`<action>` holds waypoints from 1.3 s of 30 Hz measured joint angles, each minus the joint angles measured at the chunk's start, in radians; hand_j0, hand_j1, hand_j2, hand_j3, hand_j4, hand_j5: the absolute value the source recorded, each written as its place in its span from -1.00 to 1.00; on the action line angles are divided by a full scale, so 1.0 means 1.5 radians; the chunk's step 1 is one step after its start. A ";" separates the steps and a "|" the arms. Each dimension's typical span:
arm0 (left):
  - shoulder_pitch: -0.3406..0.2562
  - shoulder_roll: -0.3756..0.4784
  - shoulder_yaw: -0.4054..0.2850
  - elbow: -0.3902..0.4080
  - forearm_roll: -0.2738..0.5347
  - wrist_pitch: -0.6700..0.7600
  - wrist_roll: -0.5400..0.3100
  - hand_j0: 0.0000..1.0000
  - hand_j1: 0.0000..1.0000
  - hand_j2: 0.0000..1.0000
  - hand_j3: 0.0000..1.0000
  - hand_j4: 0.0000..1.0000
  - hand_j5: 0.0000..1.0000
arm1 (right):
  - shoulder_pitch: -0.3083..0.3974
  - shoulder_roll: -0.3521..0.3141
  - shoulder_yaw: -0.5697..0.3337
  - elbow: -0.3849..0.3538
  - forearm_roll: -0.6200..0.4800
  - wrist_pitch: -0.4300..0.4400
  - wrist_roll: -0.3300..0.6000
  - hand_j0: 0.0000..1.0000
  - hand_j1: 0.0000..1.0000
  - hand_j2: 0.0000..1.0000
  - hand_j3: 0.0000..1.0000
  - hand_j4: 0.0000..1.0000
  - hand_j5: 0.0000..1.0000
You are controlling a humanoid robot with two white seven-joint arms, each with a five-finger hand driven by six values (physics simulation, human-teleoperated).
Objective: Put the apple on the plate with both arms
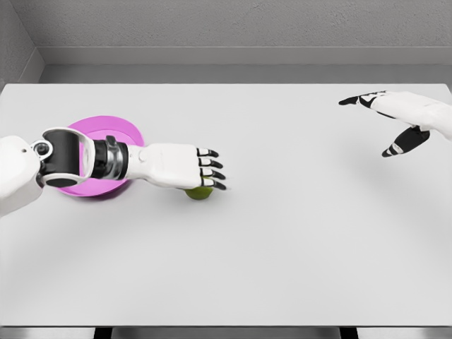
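A green apple [200, 193] lies on the white table, mostly hidden under my left hand [212, 169]. The hand hovers flat over it with fingers stretched out and holds nothing. A pink plate [99, 129] sits left of the apple, partly covered by my left forearm and wrist. At the far right my right hand [385, 123] hangs above the table, fingers spread, well away from apple and plate.
The white table [282, 247] spans the view, its front edge near the bottom. A grey wall runs along the back and the left corner.
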 measured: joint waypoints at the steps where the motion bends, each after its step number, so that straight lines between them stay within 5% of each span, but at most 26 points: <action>1: -0.003 -0.001 0.000 0.001 -0.002 0.000 -0.004 1.00 1.00 1.00 1.00 1.00 1.00 | 0.000 0.000 0.000 0.000 0.000 0.000 0.000 1.00 1.00 1.00 1.00 1.00 1.00; 29: -0.001 -0.042 -0.018 0.013 -0.131 0.000 -0.034 0.99 0.99 0.99 0.99 0.99 0.99 | 0.001 -0.001 0.000 -0.001 0.000 0.000 0.000 1.00 1.00 1.00 1.00 1.00 1.00; 31: 0.001 -0.043 -0.019 0.013 -0.133 0.000 -0.033 0.60 0.60 0.60 0.60 0.60 0.60 | 0.001 -0.001 0.000 -0.002 0.000 0.000 0.000 1.00 1.00 1.00 1.00 1.00 1.00; 33: 0.002 -0.043 -0.021 0.013 -0.129 0.001 -0.032 -0.04 -0.04 -0.04 -0.04 -0.04 -0.04 | 0.001 0.000 0.000 -0.002 0.000 0.000 0.000 1.00 1.00 1.00 1.00 1.00 1.00; 39: 0.005 -0.042 -0.025 0.012 -0.125 0.003 -0.030 -0.33 -0.33 -0.33 -0.33 -0.33 -0.33 | 0.001 0.000 0.000 -0.002 0.000 0.000 0.000 1.00 1.00 1.00 1.00 1.00 1.00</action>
